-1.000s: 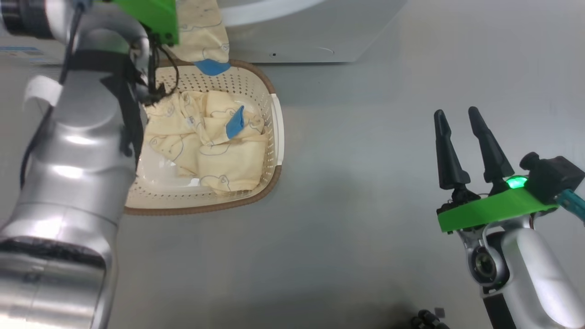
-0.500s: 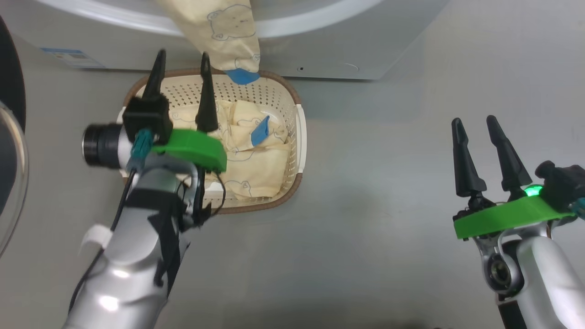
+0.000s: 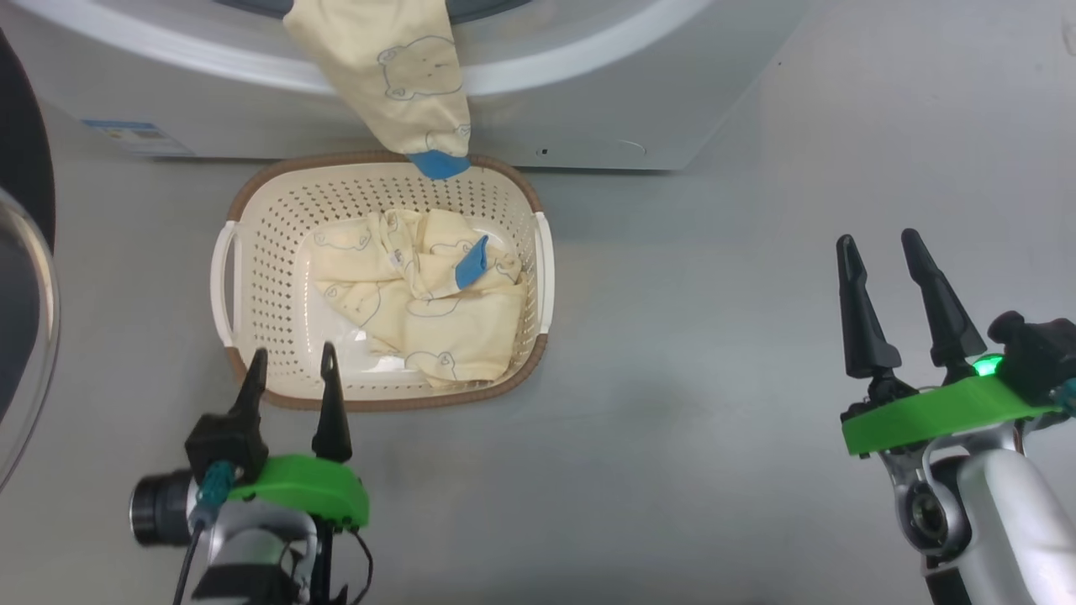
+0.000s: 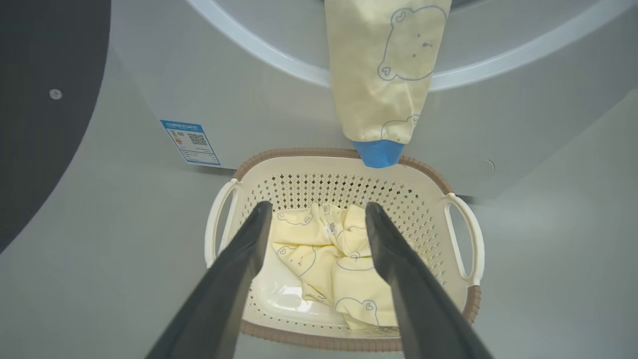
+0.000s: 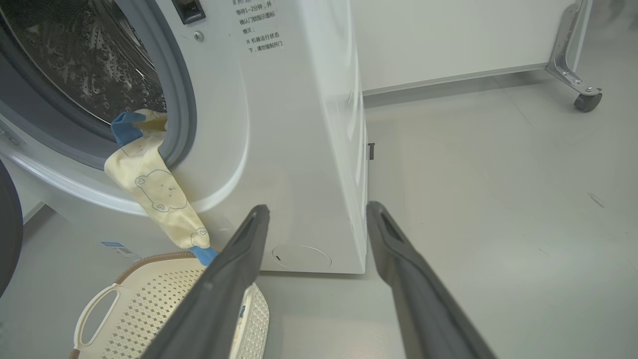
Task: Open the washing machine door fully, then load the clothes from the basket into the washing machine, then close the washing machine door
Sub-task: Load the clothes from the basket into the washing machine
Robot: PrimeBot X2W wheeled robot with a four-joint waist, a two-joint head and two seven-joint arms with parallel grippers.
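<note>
The cream basket [image 3: 269,244] [image 4: 451,259] sits on the floor before the white washing machine [image 3: 588,101] [image 5: 299,149]. Pale yellow clothes [image 3: 420,294] [image 4: 319,259] lie crumpled inside it. Another yellow piece [image 3: 395,76] [image 4: 386,75] [image 5: 154,194] hangs out of the drum opening, its blue cuff over the basket's far rim. The black washing machine door [image 3: 21,193] [image 4: 45,99] stands open at the left. My left gripper [image 3: 290,361] [image 4: 316,212] hovers open at the basket's near rim, empty. My right gripper [image 3: 878,244] [image 5: 316,212] is open and empty, far to the right.
Grey floor [image 3: 689,336] stretches between the basket and my right arm. A blue label [image 3: 139,134] marks the machine's lower front. A wheeled metal leg [image 5: 578,75] stands at the far right by the wall.
My left arm has drawn back from the machine's opening to the basket's near edge, with its fingers open. The camera has shifted. The yellow piece stays hanging from the drum.
</note>
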